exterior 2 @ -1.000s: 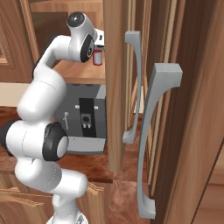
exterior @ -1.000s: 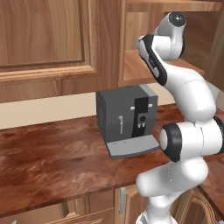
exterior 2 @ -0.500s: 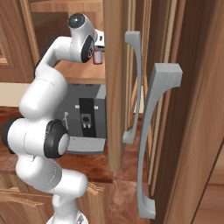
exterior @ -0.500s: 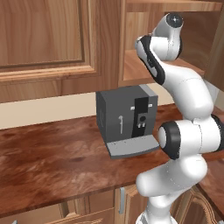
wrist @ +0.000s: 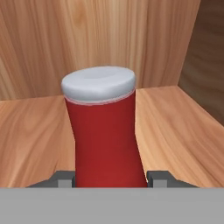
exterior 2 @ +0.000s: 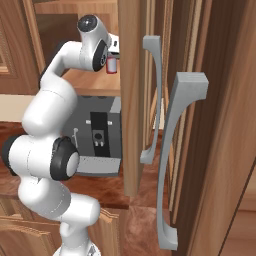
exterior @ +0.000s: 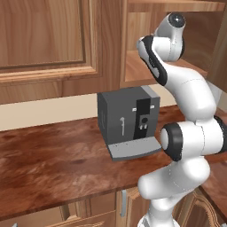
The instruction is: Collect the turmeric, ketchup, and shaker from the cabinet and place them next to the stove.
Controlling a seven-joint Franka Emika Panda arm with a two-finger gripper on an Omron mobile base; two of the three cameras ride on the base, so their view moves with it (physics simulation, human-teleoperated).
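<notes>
While the arm's own upper links hide its hand in the left base view, the white arm (exterior: 186,111) is seen rising from the lower right, bending over a grey coffee machine (exterior: 128,122) on the wooden counter (exterior: 53,159), and reaching up into the open cabinet (exterior: 133,57). From the right base view, a cabinet door (exterior 2: 131,95) seen edge-on cuts off most of the shelf, yet the ketchup (exterior 2: 111,64) shows just past the wrist, red with a white cap, at the gripper (exterior 2: 113,56), whose tips are too small to read. Along the hand view, the bottle stands upright on the wooden shelf (wrist: 175,127), and the gripper (wrist: 109,177) is closed on its lower body, one fingertip (wrist: 65,178) on each side.
</notes>
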